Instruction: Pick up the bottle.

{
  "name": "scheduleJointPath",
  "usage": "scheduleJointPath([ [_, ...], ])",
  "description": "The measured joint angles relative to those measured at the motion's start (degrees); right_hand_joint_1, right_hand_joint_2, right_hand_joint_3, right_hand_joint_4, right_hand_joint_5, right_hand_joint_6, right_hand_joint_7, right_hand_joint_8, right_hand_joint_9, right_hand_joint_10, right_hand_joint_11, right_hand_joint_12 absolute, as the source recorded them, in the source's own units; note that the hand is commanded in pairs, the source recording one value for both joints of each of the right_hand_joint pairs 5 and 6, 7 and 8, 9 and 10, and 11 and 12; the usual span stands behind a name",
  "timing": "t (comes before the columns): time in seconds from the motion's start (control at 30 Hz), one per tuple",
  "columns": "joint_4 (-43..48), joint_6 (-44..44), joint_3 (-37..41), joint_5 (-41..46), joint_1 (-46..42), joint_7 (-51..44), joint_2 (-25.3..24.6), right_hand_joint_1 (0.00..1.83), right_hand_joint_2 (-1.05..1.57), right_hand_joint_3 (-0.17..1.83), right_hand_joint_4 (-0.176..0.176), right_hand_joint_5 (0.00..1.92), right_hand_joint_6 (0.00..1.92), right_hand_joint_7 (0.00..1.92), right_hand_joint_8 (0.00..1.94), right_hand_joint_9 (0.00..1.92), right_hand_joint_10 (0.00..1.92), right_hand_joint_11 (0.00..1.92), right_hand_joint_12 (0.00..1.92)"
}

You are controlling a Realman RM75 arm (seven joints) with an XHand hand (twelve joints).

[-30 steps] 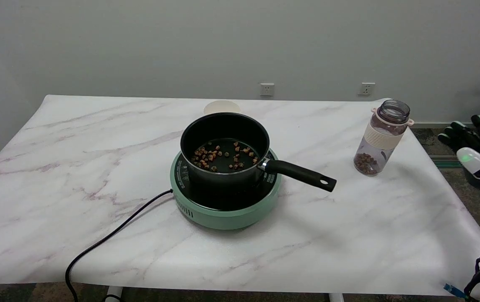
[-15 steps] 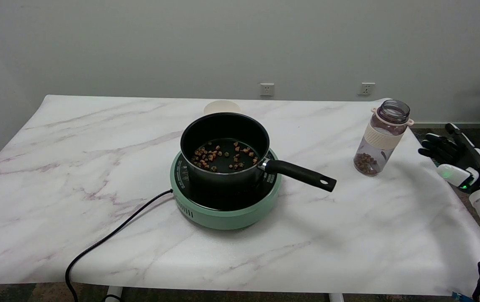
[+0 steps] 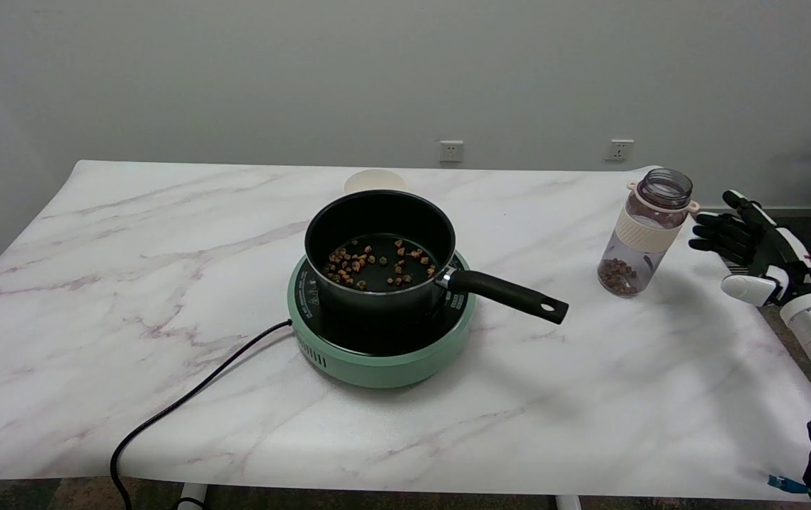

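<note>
One bottle, one black saucepan, one green hotplate, one black power cord, one cream disc behind the saucepan, two wall sockets, one robot hand, one worktop

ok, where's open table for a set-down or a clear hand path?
Bare: the near strip in front of the cooker, and the whole left side past the cord. Tighter: between pot handle and bottle. The right hand has clear space to the bottle.

A marble-patterned table carries a green hotplate at centre, its black cord trailing near-left, a lidless bottle far right, and a cream disc behind.
</note>
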Motion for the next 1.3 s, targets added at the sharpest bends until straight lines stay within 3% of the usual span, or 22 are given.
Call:
scheduleJointPath([
  [0.63, 5.0, -4.1, 0.0, -3.0, 1.3, -2.6, 0.9, 1.16, -0.92, 1.09, 0.000, 0.13, 0.13, 0.45, 0.45, 0.47, 0.47, 0.52, 0.52],
  [1.3, 5.4, -5.4, -6.4, -3.3, 6.8, -2.9, -0.4, 1.15, -0.91, 1.10, 0.000, 0.16, 0.16, 0.46, 0.46, 0.47, 0.47, 0.52, 0.52],
])
